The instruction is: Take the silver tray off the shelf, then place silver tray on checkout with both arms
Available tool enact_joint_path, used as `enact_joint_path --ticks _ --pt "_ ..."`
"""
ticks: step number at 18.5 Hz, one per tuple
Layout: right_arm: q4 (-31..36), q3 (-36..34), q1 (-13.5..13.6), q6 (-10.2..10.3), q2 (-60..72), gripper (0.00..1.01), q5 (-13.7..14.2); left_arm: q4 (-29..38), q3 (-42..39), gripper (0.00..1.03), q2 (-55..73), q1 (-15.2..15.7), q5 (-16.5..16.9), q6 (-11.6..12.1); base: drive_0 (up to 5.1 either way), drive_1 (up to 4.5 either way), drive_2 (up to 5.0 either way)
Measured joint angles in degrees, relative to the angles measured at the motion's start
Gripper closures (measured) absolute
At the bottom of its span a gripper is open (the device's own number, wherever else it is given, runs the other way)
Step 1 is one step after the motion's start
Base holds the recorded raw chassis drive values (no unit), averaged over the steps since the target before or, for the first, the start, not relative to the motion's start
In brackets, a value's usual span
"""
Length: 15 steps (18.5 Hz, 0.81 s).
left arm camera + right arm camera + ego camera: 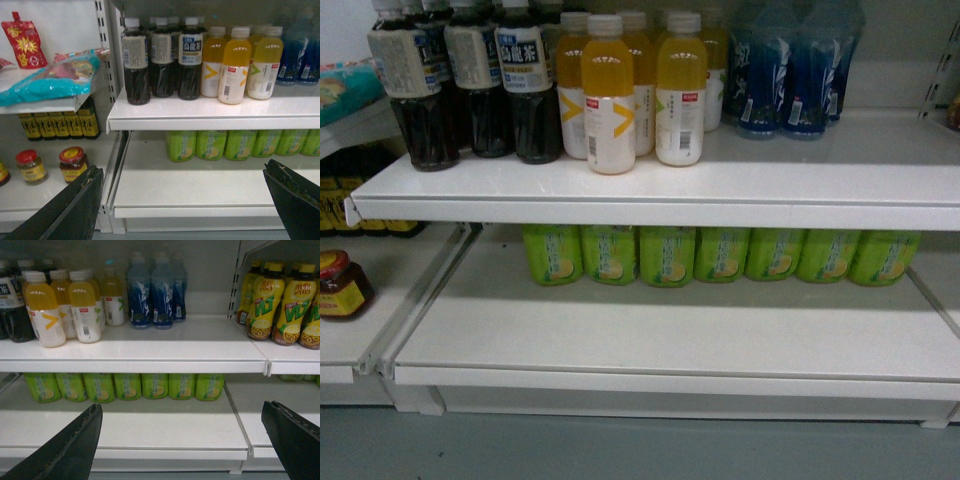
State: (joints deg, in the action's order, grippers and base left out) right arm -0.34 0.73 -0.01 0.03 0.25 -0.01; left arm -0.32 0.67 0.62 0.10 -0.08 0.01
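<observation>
On the upper shelf (800,180) we see, left to right, dark tea bottles (480,85), yellow juice bottles (635,90) and blue bottles (790,70), with 7 green bottles (720,255) at the far edge of the lower board. The silver tray shows in none of our views. Our left gripper (182,200) and right gripper (182,440) both hang released, fingers spread wide, grasping nothing.

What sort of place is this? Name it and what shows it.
Most likely a shop or a mock store aisle: white metal shelf boards carry drinks stocked in rows, orange juice bottles above green bottles, with jars and snack packets in the neighbouring bay.
</observation>
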Motion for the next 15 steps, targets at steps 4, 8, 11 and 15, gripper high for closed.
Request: enact_joint_path --ticks 4,8,11,15 --pt "0.11 0.00 0.00 0.09 -0.02 0.03 0.02 0.09 0.00 0.05 0.00 0.00 0.20 0.07 0.0 0.00 0.0" --pt "0.07 0.00 0.00 0.04 -0.02 0.03 -0.04 0.09 0.00 0.05 0.00 0.00 0.02 0.00 0.0 0.00 0.0" --pt "0.02 0.00 0.00 0.17 -0.02 0.03 0.04 0.07 0.00 0.05 0.00 0.00 0.07 0.04 0.0 0.00 0.0" --pt "0.31 0.00 0.00 0.17 0.00 0.03 -0.02 0.31 0.00 0.05 0.00 0.00 -0.04 0.04 0.0 0.00 0.0"
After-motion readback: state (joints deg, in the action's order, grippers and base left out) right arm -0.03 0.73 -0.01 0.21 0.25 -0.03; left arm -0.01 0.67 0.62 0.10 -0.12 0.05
